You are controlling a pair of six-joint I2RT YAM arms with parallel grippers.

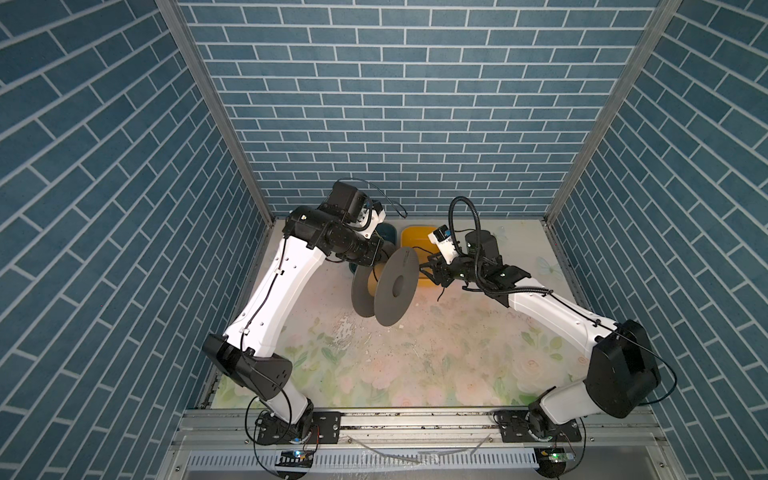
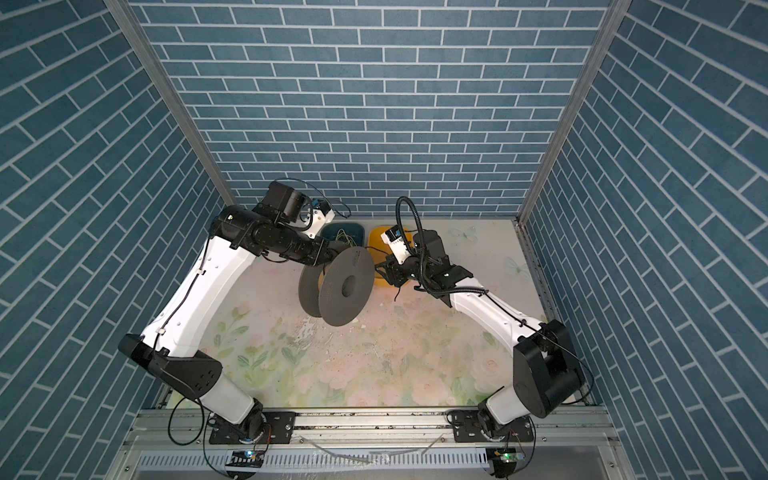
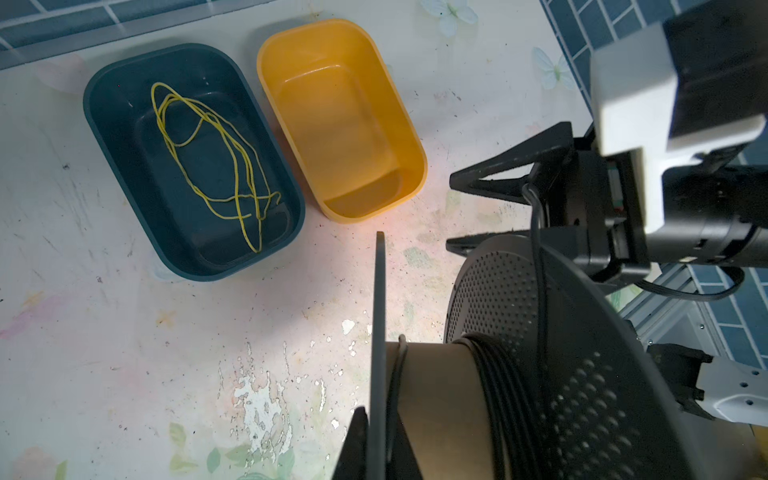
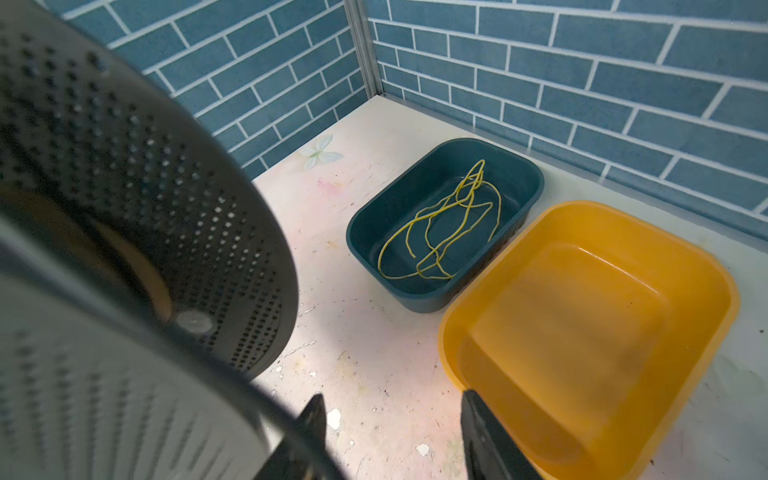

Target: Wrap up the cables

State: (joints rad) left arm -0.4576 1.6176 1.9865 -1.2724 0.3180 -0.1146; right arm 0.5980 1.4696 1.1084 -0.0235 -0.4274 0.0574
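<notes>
A dark grey spool [image 1: 397, 286] [image 2: 347, 286] with a cardboard core is held tilted above the table. My left gripper [image 3: 376, 415] is shut on the edge of its thin flange, one finger on each side. The black cable [image 3: 498, 374] lies in several turns on the core beside the perforated flange [image 3: 582, 374]. One strand [image 3: 538, 257] climbs over that flange toward the base of my right gripper's fingers [image 3: 498, 174]. A loose end [image 1: 441, 293] dangles under that gripper. My right gripper [image 4: 390, 399] [image 1: 426, 270] stands open beside the spool, with only table between its fingers.
At the back of the table, a dark teal bin [image 3: 89, 104] [image 4: 536, 178] holds a thin yellow-green wire [image 3: 232, 166]. Next to it is a yellow bin [image 3: 419, 166] [image 4: 449, 345], just beyond my right gripper. Blue brick walls enclose the table on three sides.
</notes>
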